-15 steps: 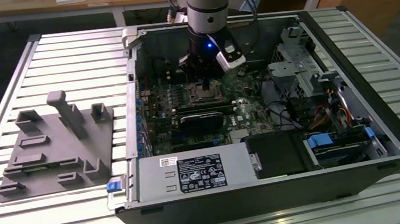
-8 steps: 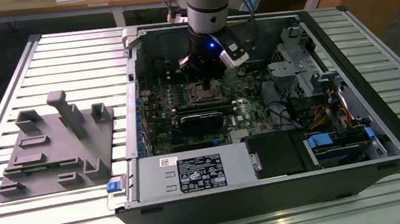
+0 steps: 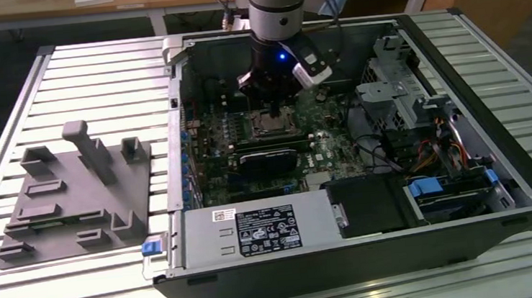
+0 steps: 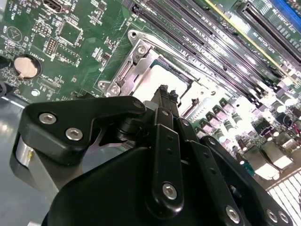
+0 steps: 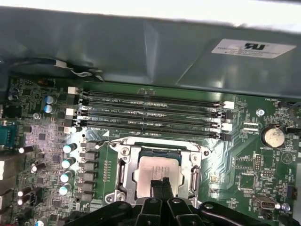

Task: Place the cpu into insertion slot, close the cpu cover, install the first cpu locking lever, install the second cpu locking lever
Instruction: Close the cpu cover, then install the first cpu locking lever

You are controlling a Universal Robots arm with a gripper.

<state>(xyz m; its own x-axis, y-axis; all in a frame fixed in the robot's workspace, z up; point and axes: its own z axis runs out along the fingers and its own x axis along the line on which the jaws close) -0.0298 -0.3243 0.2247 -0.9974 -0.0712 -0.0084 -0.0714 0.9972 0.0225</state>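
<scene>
Black two-fingered pincer (image 3: 273, 111) on the arm's wrist, hanging inside the open black desktop computer case (image 3: 499, 172). Fingertips narrow, drawn together with nothing between them, seen in both wrist views (image 4: 164, 92) (image 5: 160, 184). Poised directly over the small flat square cpu with silvery-grey metal top (image 5: 151, 168) (image 4: 161, 75) (image 3: 269, 125); touching or just above, impossible to tell.

Cpu seated in the small square black-rimmed insertion slot (image 5: 157, 152), near the middle of the green circuit board (image 5: 235, 160). Thin grey metal cpu cover frame with a large window cut-out (image 5: 124, 170) (image 4: 124, 70) lying flat around the chip, metal top showing through the window.

Four long black memory slots (image 5: 150, 113) just beside the socket, between it and the case wall. Round silver coin battery (image 5: 272, 136) (image 4: 26, 67) on the same board, well apart from the socket.

Grey moulded parts fixture (image 3: 68, 202) at the exterior view's left of the case, both resting on the slatted metal table (image 3: 95, 70).
</scene>
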